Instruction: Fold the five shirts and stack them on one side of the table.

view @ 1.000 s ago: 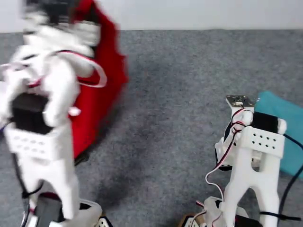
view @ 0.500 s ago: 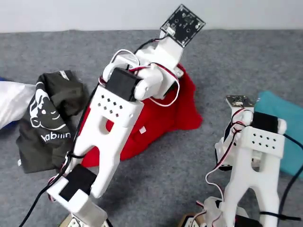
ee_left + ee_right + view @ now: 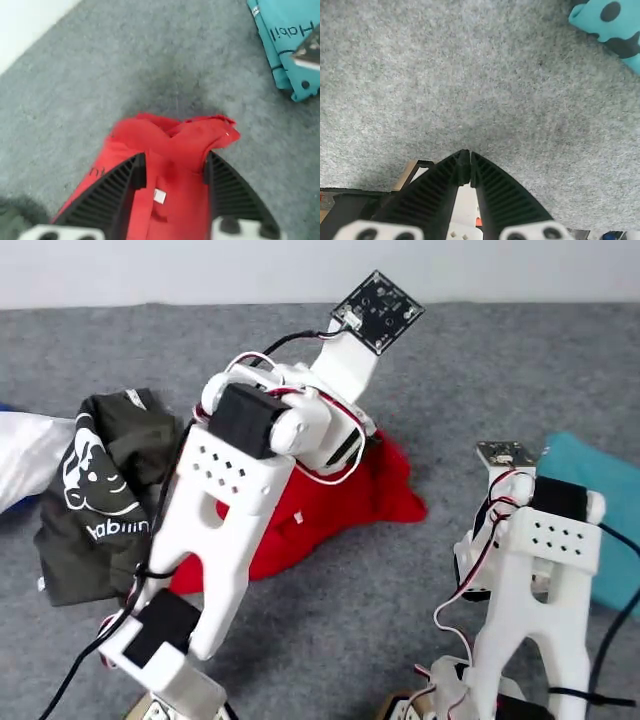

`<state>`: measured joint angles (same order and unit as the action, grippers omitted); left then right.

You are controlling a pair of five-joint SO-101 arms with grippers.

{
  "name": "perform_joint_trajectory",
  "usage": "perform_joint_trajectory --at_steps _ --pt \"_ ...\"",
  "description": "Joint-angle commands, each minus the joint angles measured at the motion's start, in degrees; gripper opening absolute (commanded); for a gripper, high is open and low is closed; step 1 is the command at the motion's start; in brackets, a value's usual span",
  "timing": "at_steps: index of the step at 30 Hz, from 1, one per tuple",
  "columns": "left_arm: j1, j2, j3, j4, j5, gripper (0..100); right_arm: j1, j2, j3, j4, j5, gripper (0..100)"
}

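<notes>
Red shirt (image 3: 170, 140) cloth bunches between the left gripper's (image 3: 173, 157) black fingers (image 3: 120, 185), which stand wide apart with the fabric and its small white tag showing in the gap. The pictures do not settle whether the fingers press the cloth. In the high view the red shirt (image 3: 330, 510) lies crumpled near the middle of the grey table (image 3: 500, 370), under the left arm (image 3: 240, 500), which rises from about 7 o'clock.

The right gripper (image 3: 470, 156) has its fingertips pressed together with nothing between them, above bare grey surface. The right arm (image 3: 530, 570) stands at about 5 o'clock.

A teal shirt (image 3: 600, 500) lies at the 3 o'clock edge, well apart from the red one. A dark olive shirt (image 3: 110, 490) with a cartoon face print lies rumpled at 9 o'clock, just beside the red shirt, and a white shirt (image 3: 25, 460) lies beyond it at the 9 o'clock edge.
</notes>
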<state>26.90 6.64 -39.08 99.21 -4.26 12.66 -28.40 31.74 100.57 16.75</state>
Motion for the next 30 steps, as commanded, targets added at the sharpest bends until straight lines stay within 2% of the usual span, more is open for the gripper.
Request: perform_joint_trajectory --at_steps 1,9,15,19,22,26,30 --pt "-6.07 -5.80 -0.31 1.32 0.00 20 -2.68 -1.36 -3.87 1.71 0.79 0.9" --pt "-15.82 -13.98 10.77 1.23 -3.16 20 -15.08 -1.27 -10.46 2.07 3.08 0.9" --pt "-32.26 -17.85 19.65 1.14 -3.16 19 -27.30 2.59 -11.34 2.07 2.81 0.9" --pt "-45.36 -19.60 25.63 1.05 -3.43 19 -34.07 9.98 -17.93 2.07 2.73 0.9" --pt "-52.57 -19.96 29.49 0.09 -3.52 19 -38.81 17.19 -25.49 2.07 2.73 0.9" --pt "-58.29 -19.96 33.71 -2.11 -3.96 19 -43.47 28.00 -35.87 1.98 1.49 0.9" --pt "-60.84 -19.96 35.03 -2.37 -6.33 19 -48.13 38.20 -46.95 1.98 0.35 0.9"
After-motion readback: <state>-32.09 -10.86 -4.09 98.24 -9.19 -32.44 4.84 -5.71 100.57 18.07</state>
